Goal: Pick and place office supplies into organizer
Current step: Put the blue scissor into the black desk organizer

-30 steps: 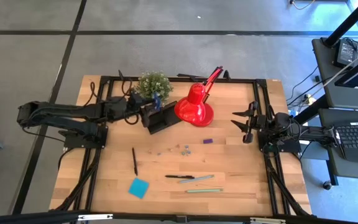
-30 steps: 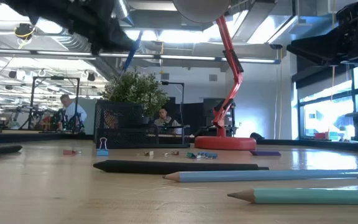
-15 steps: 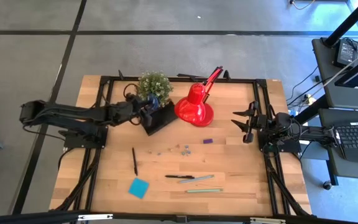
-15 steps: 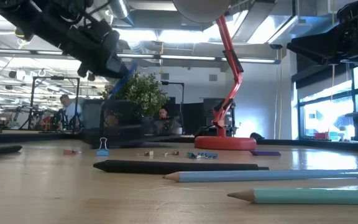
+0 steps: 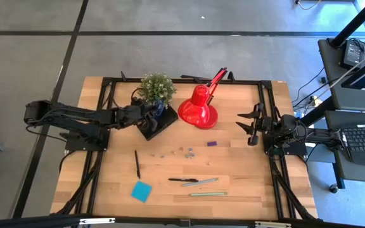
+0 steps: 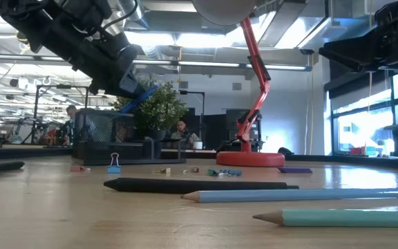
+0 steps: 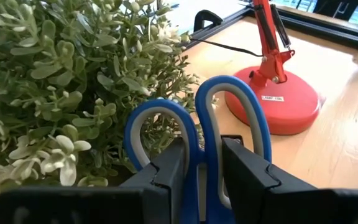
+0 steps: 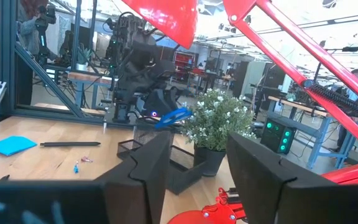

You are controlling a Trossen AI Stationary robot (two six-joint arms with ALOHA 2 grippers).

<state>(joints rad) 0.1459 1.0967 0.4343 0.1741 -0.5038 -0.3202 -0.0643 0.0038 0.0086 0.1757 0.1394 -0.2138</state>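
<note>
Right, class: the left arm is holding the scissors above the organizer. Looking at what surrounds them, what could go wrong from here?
1. The left gripper holds the blue-handled scissors close against the potted plant; lowering them could snag the leaves or nudge the pot.
2. The red desk lamp sits right beside the organizer, so a sideways swing might knock it.
3. If released off-centre, the scissors could catch the organizer's wall and tip out.
The right gripper waits at the table's right edge.

White label (image 7: pixel 273 98) on the red lamp base (image 7: pixel 291 115), just beyond the left gripper (image 7: pixel 209 163): print too small to read. No other text is legible anywhere.
</note>
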